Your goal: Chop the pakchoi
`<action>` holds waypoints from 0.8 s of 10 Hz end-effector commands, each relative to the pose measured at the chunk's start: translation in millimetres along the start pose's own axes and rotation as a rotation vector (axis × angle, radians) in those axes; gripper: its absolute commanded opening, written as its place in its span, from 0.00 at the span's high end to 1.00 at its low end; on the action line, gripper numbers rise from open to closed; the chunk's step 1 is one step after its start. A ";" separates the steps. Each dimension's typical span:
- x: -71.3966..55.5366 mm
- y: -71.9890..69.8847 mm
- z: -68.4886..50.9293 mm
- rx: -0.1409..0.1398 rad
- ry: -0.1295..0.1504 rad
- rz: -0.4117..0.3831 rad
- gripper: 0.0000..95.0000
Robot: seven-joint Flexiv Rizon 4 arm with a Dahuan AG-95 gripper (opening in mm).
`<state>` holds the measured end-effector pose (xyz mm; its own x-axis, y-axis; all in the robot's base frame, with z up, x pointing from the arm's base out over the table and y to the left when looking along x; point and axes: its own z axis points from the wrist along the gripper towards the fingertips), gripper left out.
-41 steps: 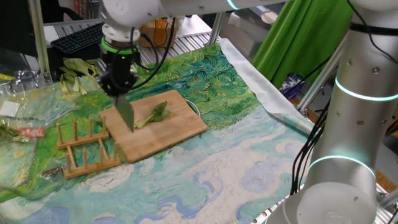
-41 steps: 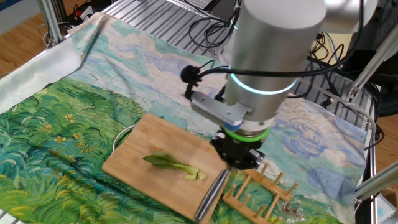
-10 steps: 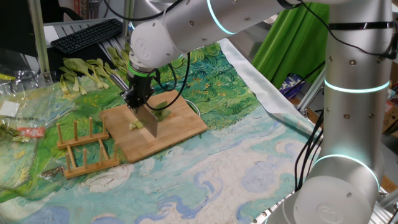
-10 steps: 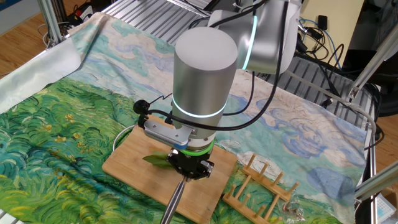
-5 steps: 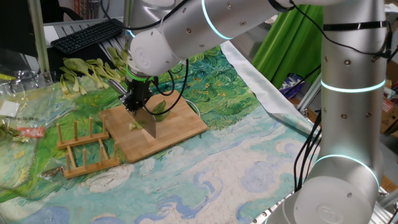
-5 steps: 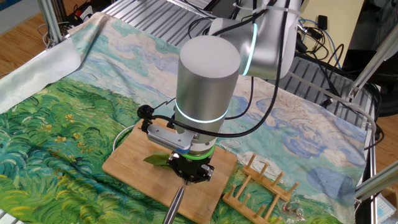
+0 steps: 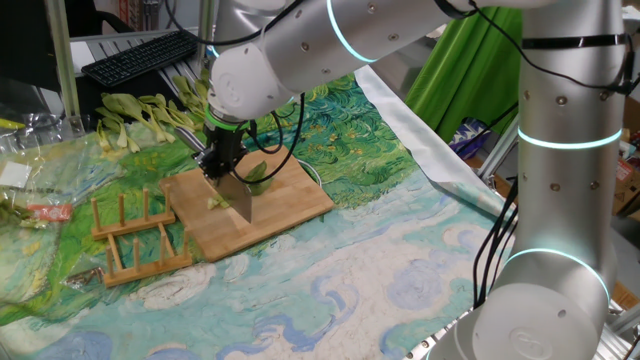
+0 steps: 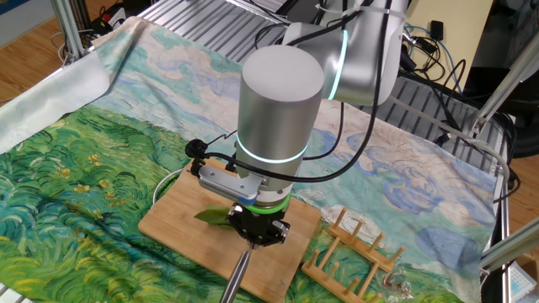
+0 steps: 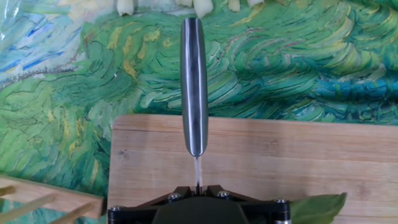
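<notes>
The pakchoi [image 7: 258,172] lies on the bamboo cutting board [image 7: 295,200]: a dark green leaf with a pale stem, and a small cut piece [image 7: 215,203] left of the blade. My gripper [image 7: 222,160] is shut on a knife [image 7: 238,195] whose blade points down onto the board, just left of the leaf. In the other fixed view the gripper [image 8: 257,229] stands over the board [image 8: 181,223] and hides most of the pakchoi [image 8: 210,216]. In the hand view the gripper [image 9: 198,186] holds the knife [image 9: 193,81] edge-on, and a leaf tip [image 9: 317,208] shows bottom right.
A wooden rack [image 7: 135,235] stands against the board's left end and also shows in the other fixed view [image 8: 358,248]. A group of whole pakchoi stalks [image 7: 140,110] lies behind the board. A keyboard [image 7: 130,55] sits at the back. A painted cloth [image 7: 400,260] covers the table.
Since 4 s ago the knife has moved from the board's left end to the pakchoi, and a cut piece now lies left of the blade. Over the last second it shifted only slightly.
</notes>
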<state>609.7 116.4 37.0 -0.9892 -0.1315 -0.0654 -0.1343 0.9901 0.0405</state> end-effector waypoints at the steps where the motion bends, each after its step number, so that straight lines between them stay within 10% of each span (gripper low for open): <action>1: 0.6 -0.3 -0.2 0.001 -0.001 0.001 1.00; 8: 1.6 -0.7 -4.6 0.006 -0.003 -0.003 1.00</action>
<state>607.5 115.4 41.7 -0.9885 -0.1350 -0.0683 -0.1376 0.9899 0.0345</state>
